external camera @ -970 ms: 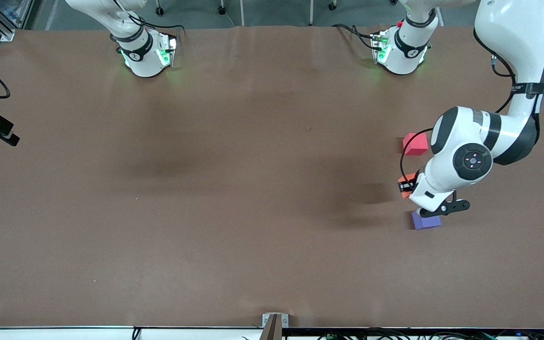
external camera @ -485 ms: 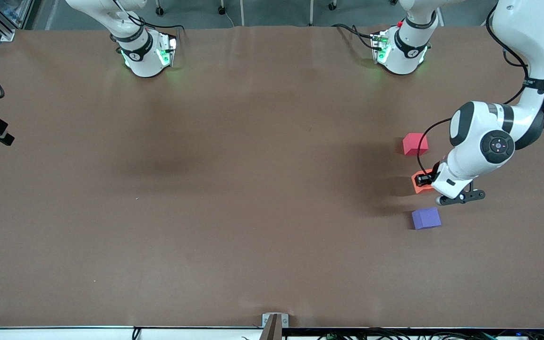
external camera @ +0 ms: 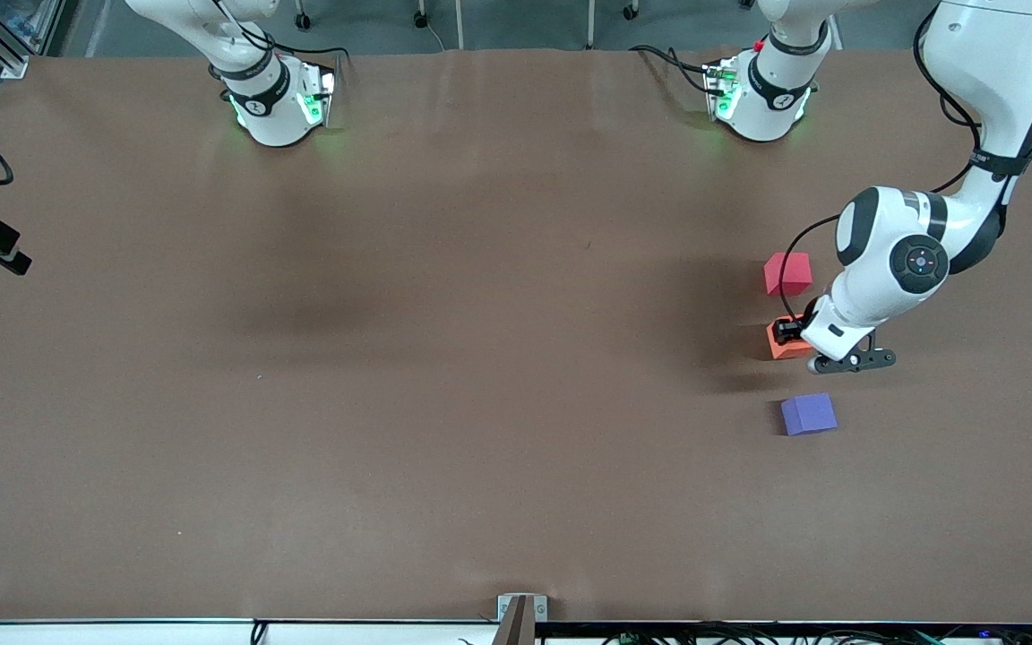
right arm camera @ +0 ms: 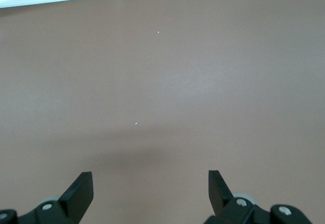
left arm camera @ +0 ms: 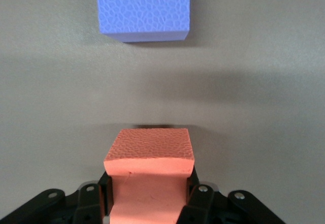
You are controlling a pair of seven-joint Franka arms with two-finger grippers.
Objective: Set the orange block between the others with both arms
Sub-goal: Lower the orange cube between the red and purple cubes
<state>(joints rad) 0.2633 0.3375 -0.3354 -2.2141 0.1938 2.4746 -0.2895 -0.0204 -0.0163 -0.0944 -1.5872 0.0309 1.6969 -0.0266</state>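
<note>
The left gripper [left arm camera: 147,196] is clamped on the orange block [left arm camera: 150,155], which is held between the black fingers [left arm camera: 195,198] low over the brown desk [external camera: 444,358], in the gap between the pinkish-red block [external camera: 786,272] and the purple block [external camera: 808,414], near the edge of the desk at the left arm's end. From the front view the orange block is seen closer to the pinkish-red one than to the purple one, so an uneven spacing may be left if it is released here, and the pinkish-red block may be nudged by the wrist or a finger if the arm is swung farther from the camera. Whether the block is already resting on the desk cannot be told; if it is let go while raised, a small tumble or twist may be caused, since the light block could cling to one finger. All three blocks are seen as small cubes of matte, dimpled foam with plain faces and crisp edges, likely soft enough to be squeezed a little. The desk is covered by a smooth brown sheet with faint creases. The right gripper [right arm camera: 150,193] is held with its jaws wide apart over bare desk, and the right arm is judged to be waiting.
</note>
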